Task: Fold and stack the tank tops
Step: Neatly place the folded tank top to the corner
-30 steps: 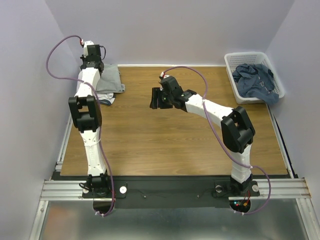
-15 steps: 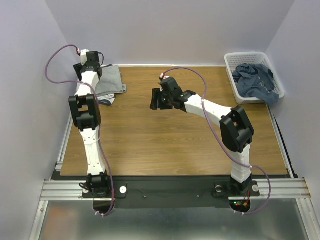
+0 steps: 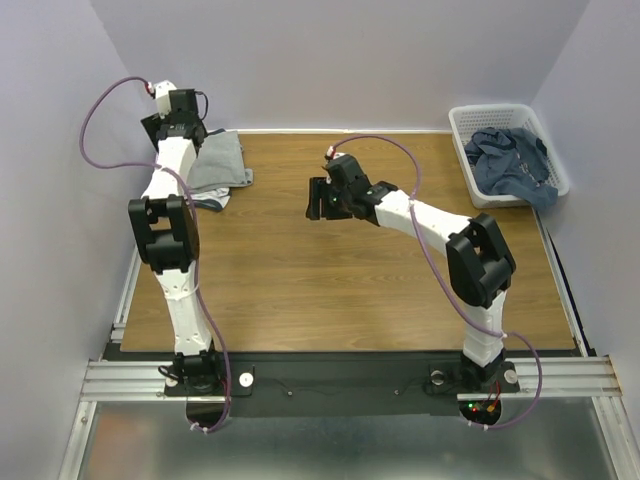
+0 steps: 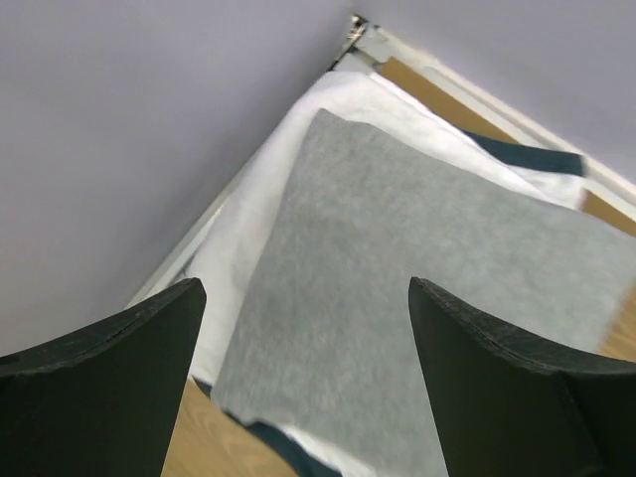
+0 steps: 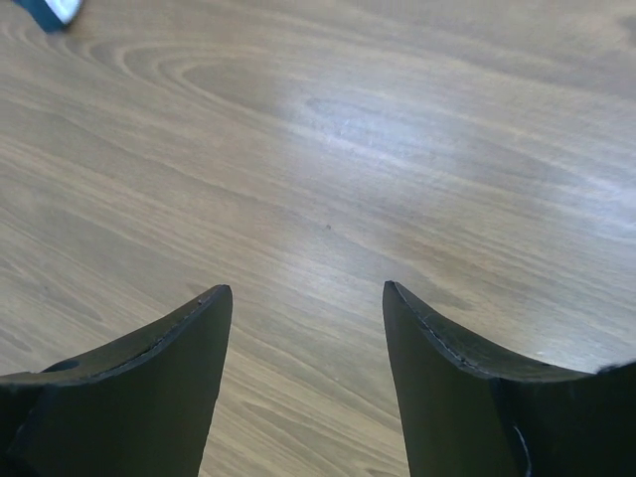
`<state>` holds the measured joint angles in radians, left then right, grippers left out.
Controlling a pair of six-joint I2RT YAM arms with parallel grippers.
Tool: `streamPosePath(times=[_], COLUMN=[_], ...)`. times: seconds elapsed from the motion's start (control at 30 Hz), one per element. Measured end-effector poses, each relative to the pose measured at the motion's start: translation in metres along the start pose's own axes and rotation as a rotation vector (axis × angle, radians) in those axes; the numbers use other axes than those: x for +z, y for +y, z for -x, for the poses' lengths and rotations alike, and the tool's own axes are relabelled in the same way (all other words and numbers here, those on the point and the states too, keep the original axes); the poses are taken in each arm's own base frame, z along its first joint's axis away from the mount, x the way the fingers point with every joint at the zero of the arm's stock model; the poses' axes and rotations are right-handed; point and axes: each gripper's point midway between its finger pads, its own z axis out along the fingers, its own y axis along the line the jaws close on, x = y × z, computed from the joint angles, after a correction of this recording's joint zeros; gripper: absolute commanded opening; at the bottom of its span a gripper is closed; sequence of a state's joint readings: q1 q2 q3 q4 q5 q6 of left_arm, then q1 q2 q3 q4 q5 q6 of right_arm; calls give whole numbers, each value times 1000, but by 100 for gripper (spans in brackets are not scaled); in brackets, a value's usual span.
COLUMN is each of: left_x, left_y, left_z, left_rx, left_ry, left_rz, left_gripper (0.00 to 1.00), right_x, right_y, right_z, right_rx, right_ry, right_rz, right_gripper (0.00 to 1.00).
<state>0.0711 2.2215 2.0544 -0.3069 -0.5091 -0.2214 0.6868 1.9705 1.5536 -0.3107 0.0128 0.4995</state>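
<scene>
I'm looking down on a wood-grain table (image 3: pixel 300 270) boxed in by pale lilac walls. Since a second ago the left gripper (image 4: pixel 305 293) has let go and lifted off the stack in the far left corner. Its jaws now stand wide and empty above the folded grey tank top (image 4: pixel 417 298), which lies on a white tank top (image 4: pixel 238 238). The right gripper (image 5: pixel 306 293) has barely shifted. It hovers spread and empty over bare wood mid-table. Blue tank tops (image 3: pixel 510 160) sit in the white basket (image 3: pixel 490 108) at far right.

left gripper (image 4: pixel 306 288) — jaws wide apart | grey tank top (image 4: pixel 427 258) (folded) atop white tank top (image 4: pixel 238 234) | wall (image 4: pixel 129 109) at 10 o'clock
</scene>
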Motion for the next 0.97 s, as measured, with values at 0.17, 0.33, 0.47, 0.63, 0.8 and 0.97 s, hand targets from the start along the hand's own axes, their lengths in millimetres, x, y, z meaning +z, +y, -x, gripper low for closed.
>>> streamPosePath(times=[0.17, 0.33, 0.47, 0.63, 0.8, 0.97], left_x=[-92, -233, -330, -393, -420, -433], left_y=[-41, -117, -143, -129, -96, -87], left_z=[21, -18, -86, -153, -178, -166], left_rx=[-60, -35, 63, 174, 195, 144], left_ry=[-55, -62, -2, 58, 80, 57], left_rz=[-159, -467, -698, -850, -940, -998], left_gripper=[96, 96, 96, 96, 95, 96], right_x=[-16, -45, -81, -136, -171, -173], right_y=[-9, -36, -57, -77, -83, -94], right_z=[15, 16, 13, 3, 1, -11], right_rx=[9, 34, 58, 95, 124, 135], right_ry=[-46, -83, -130, -218, -302, -297], right_rz=[-19, -76, -124, -165, -158, -189], right_gripper=[70, 74, 80, 100, 100, 100])
